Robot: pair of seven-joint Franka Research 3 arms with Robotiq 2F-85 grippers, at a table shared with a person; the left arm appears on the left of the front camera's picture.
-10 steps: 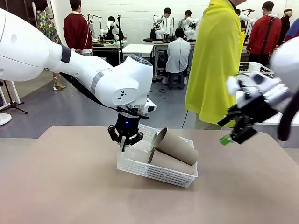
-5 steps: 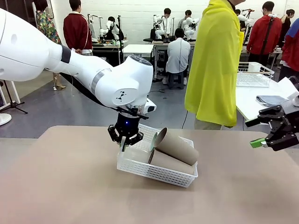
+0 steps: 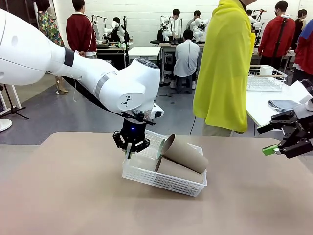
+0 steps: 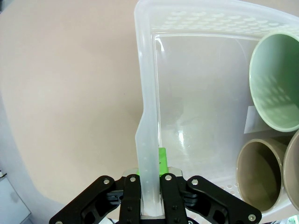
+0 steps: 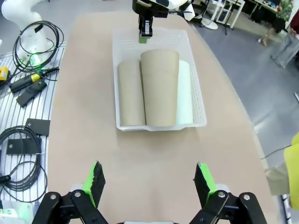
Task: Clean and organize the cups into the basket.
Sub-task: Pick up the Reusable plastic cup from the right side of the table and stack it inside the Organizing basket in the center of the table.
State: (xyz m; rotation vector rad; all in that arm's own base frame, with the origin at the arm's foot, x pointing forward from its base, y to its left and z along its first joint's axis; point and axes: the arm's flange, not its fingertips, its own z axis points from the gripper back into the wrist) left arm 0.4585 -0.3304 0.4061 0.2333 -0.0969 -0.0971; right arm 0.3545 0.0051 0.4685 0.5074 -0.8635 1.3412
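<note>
Lighting's bright and even, overhead indoor stuff, shadows on the table soft. Bit of glare on the basket floor. Wrist views bend at the edges; front's sharp.

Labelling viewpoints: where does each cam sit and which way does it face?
Front: between the arms, facing across the table; left gripper clamps the white plastic lattice basket, right gripper open.
Left wrist: looks down its shut fingers at the basket rim.
Right wrist: above the table end, open fingers toward the basket.
Shared: basket, two brown paper cups, one mint cup.
</note>
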